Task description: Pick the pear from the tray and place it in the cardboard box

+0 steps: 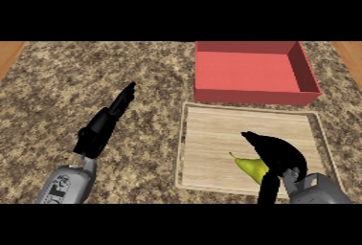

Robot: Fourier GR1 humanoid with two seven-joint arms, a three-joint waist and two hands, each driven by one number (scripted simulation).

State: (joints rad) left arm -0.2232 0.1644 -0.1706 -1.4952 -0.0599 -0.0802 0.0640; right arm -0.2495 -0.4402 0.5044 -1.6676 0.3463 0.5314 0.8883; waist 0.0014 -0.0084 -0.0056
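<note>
The pear [249,166] lies on its side on the wooden tray [212,129], toward the tray's near right part, its thin stem end pointing up and left. The right hand [277,152] arches over the fruit's broad end, fingers curled down around it; they seem to be closing on the pear, though the hand hides the contact itself, so whether the hold is complete is uncertain. The pear rests on the tray and is not lifted.

The box [254,72] looks red here rather than cardboard-coloured; it is open-topped and stands just beyond the tray's far edge on the speckled surface [84,76].

The left hand [113,117] sits well apart to the left, fingers straight and holding nothing.

As a judgement: the pear should be light and fairly stiff, with smooth skin that could slip and a tapered shape inclined to roll. The wide belly is the sensible place to take hold, not the narrow neck, with the fingers set on opposite sides.
</note>
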